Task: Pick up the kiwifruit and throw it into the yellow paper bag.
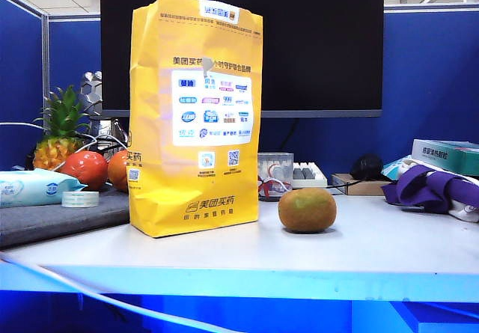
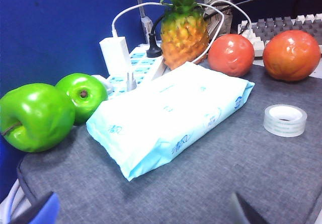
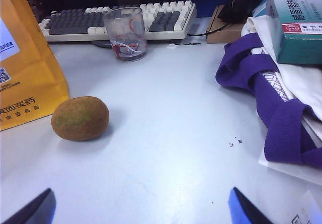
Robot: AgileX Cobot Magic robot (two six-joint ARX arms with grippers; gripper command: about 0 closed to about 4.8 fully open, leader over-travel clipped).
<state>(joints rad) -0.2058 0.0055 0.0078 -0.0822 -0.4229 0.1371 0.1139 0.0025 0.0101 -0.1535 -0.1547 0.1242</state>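
one kiwifruit (image 1: 307,210) sits on the white table (image 1: 374,251), just beside the upright yellow paper bag (image 1: 196,116) – not touching it. right gripper (image 3: 141,211) is held above table height, back from the fruit, jaws spread wide, nothing between them. left gripper (image 2: 143,214) is over the grey mat (image 2: 241,173) by the tissue pack (image 2: 168,116) and green apples (image 2: 45,110) – fingertips well apart, holding nothing.
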